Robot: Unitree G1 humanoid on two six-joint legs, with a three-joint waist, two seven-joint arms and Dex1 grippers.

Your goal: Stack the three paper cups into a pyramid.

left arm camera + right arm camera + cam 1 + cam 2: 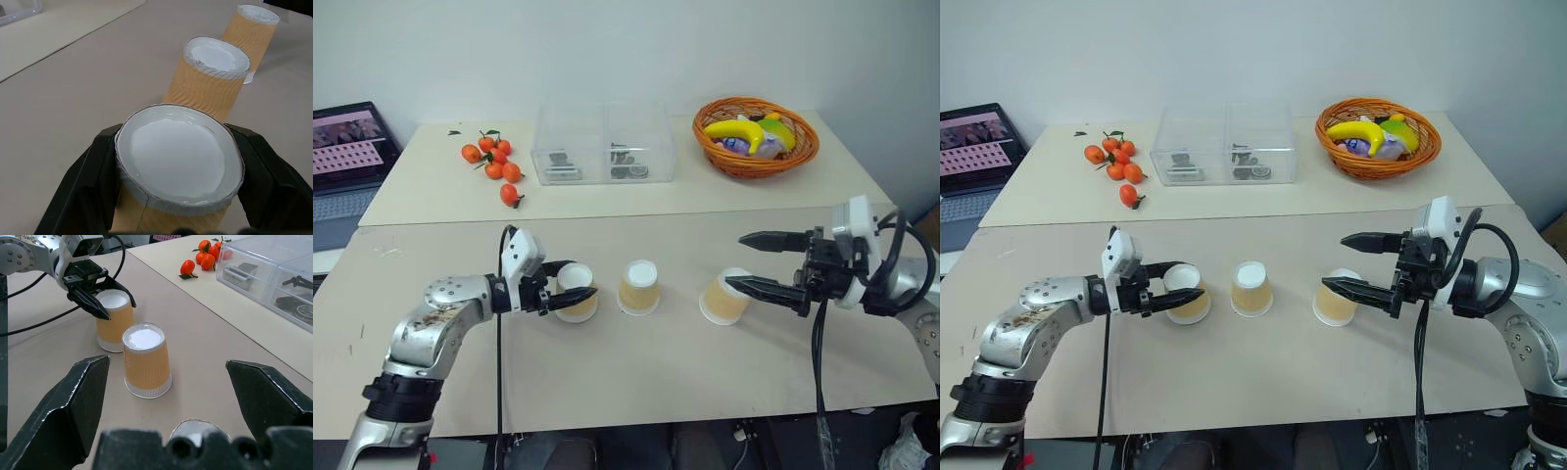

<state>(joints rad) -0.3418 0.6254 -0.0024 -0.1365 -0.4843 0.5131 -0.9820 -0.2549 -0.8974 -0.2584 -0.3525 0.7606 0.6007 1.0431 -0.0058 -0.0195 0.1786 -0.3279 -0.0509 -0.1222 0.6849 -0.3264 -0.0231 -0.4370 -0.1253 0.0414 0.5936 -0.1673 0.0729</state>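
Note:
Three tan-orange paper cups stand upside down in a row on the near table. My left gripper (582, 278) is shut on the left cup (576, 305), one black finger (83, 186) on each side just under its white base. The cup appears to rest on the table. The middle cup (638, 289) stands free. My right gripper (736, 261) is open and level, its lower finger crossing over the top of the right cup (722, 302) without holding it. In the right wrist view the middle cup (146, 362) stands ahead between the spread fingers.
On the far table stand a clear plastic box (604, 145), an orange wicker basket (756, 168) with a banana and other fruit, and a cluster of tangerines (494, 162). A laptop (347, 147) sits off the left edge. Cables hang from both wrists.

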